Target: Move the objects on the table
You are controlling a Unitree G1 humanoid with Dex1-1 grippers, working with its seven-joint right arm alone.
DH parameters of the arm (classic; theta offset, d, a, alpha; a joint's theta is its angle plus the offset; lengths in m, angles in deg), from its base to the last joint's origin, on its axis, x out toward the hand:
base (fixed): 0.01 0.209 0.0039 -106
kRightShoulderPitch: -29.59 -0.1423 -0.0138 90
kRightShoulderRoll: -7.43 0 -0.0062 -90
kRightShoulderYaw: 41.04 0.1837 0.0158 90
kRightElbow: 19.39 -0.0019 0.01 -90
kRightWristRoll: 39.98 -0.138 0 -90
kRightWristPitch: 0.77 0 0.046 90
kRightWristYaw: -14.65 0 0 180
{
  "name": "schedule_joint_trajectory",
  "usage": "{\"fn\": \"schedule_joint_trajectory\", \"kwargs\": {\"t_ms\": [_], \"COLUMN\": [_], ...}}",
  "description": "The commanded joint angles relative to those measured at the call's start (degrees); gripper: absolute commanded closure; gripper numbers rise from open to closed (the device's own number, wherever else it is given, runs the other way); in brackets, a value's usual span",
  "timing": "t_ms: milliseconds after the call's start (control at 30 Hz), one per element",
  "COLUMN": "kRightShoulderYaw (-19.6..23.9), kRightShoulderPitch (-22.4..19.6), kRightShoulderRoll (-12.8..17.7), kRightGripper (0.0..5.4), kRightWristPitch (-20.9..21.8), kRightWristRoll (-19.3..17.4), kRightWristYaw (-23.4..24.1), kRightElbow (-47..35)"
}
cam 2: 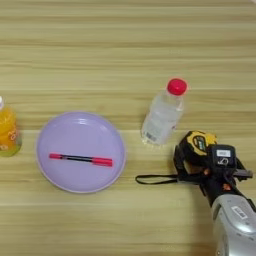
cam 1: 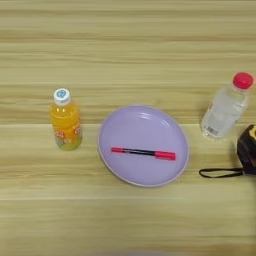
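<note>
While the right arm reaches in from the bottom right corner, its gripper (cam 2: 200, 167) sits at the tape measure (cam 2: 198, 145).

Nearest the camera, the silver forearm (cam 2: 235, 225) ends in black fingers that look set around the yellow-black tape measure, one finger (cam 2: 179, 161) against its left side, though whether they actually pinch it is hard to tell; the black strap (cam 2: 156, 178) trails left along the table (cam 2: 125, 45). Left of that, the red-and-black pen (cam 2: 81, 159) lies flat in the lilac plate (cam 2: 55, 131). Just beyond the tape measure the clear bottle with the red cap (cam 2: 164, 112) stands leaning slightly. Far left, beside the plate, the orange juice bottle (cam 1: 65, 120) stands upright.
</note>
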Motion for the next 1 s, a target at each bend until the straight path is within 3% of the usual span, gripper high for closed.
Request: {"fn": "schedule_joint_trajectory", "kwargs": {"t_ms": [33, 333, 600, 833, 1000], "kRightShoulderYaw": [1.0, -0.3, -3.5, -7.7, -11.9], "kRightShoulderPitch": [-0.3, 5.1, 11.3, 12.1, 9.7], "kRightShoulderRoll": [1.9, 0.8, 2.6, 4.3, 7.3], "kRightGripper": [0.04, 0.04, 0.04, 0.04, 0.04], "kRightWristPitch": [0.2, -2.3, -2.7, -2.8, -2.2], "kRightWristRoll": [-1.1, -3.2, -3.6, -2.4, -1.3], "kRightWristYaw": [0.2, -0.9, -6.1, -9.0, -12.3], "kRightElbow": [-6.3, -16.9, -25.2, -29.6, -30.3]}}
